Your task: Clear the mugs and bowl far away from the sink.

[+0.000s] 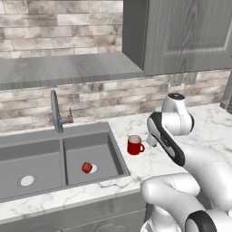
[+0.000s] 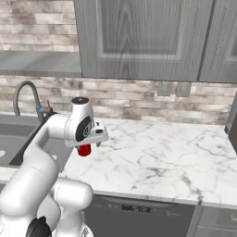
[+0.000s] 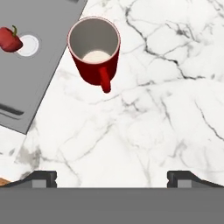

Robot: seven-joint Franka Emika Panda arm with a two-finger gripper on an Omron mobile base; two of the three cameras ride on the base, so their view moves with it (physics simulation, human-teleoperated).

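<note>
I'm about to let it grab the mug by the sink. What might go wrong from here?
The mug stands upright on the counter close to the sink edge; a sideways nudge might tip it in. The open gripper sits off to one side of it, so closing now would likely miss. Its handle sticks out and could catch a finger.

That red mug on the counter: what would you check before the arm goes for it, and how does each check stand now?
1. Mug upright on the counter, mouth up: ok.
2. Mug looks empty: ok.
3. Gripper open, nothing between the fingers: ok.
4. Gripper over the mug: not ok, the mug sits off to one side in the hand view.
5. Handle free of the sink edge: ok.
6. Bowl located: cannot tell.
</note>
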